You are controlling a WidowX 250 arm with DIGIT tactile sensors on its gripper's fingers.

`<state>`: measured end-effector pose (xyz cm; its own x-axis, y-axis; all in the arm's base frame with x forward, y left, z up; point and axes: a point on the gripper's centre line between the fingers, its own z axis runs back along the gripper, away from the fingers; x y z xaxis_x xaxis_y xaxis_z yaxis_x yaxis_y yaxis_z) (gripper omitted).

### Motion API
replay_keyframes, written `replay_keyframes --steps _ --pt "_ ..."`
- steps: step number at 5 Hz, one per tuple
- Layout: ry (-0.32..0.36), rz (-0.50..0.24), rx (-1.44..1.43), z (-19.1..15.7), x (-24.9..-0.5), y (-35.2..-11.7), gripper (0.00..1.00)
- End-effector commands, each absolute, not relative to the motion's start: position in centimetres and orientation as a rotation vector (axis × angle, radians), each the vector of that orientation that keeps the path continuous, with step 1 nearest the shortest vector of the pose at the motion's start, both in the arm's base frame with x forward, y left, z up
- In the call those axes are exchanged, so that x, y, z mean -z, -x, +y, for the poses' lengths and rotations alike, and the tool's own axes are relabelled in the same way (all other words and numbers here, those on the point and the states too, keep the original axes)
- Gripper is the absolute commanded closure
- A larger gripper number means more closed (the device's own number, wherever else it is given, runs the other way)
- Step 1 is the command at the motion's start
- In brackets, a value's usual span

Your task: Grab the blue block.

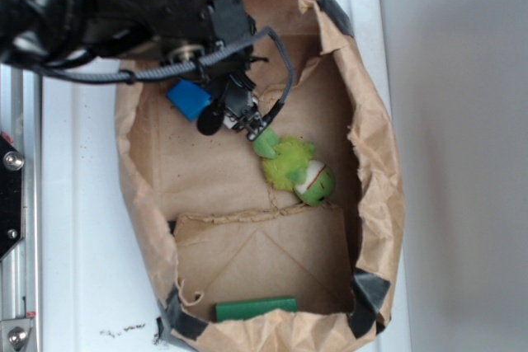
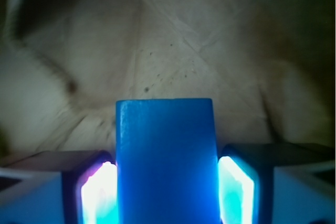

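Note:
The blue block (image 2: 166,156) is a smooth bright blue slab that fills the gap between my two lit fingers (image 2: 97,192), touching both pads and sticking out past the tips. My gripper (image 2: 166,182) is shut on it. From the exterior view, the blue block (image 1: 188,99) shows only partly, under the black arm at the upper left of the paper bag, with my gripper (image 1: 198,88) around it. Crumpled brown paper lies beyond the block in the wrist view.
A brown paper bag (image 1: 375,146) with raised, crumpled walls surrounds the work area. A green plush toy (image 1: 297,169) lies mid-bag, right of the arm. A flat dark green block (image 1: 256,308) rests at the bag's near end. A metal rail (image 1: 16,204) runs along the left.

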<state>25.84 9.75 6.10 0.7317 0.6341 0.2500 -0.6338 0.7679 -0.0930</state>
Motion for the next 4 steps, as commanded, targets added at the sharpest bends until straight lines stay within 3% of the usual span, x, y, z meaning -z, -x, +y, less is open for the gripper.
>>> replay_keyframes --steps 1,2,4 --pt "0.049 -0.29 -0.534 7.8 -12.9 -27.3 1.0" --pt "0.049 -0.251 -0.418 5.6 -13.8 -27.4 1.0" --pt "0.116 -0.251 -0.196 3.1 -17.2 -25.6 1.0"
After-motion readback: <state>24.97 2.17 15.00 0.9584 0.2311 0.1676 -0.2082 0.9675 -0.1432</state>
